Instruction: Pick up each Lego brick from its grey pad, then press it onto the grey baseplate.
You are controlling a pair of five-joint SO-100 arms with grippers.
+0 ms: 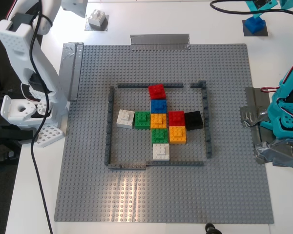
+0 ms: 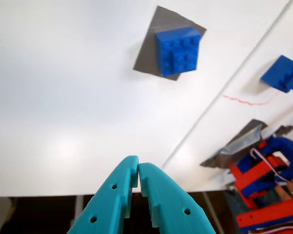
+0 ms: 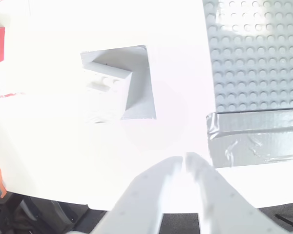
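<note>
Sitting square on its grey pad [image 2: 154, 41], the blue brick [image 2: 179, 50] lies ahead of my first gripper [image 2: 138, 170], well apart from the pinched-together, empty jaws. It has no long axis, so either pair of faces would serve. The white brick [image 3: 107, 83] waits likewise on its own pad [image 3: 139, 92], ahead of my second gripper [image 3: 184, 163], jaws nearly touching, holding nothing. Both lie off the grey baseplate [image 1: 88, 161].

My first pincer [image 2: 138, 176] is teal plastic with small holes; my second pincer [image 3: 184, 168] is white.
</note>
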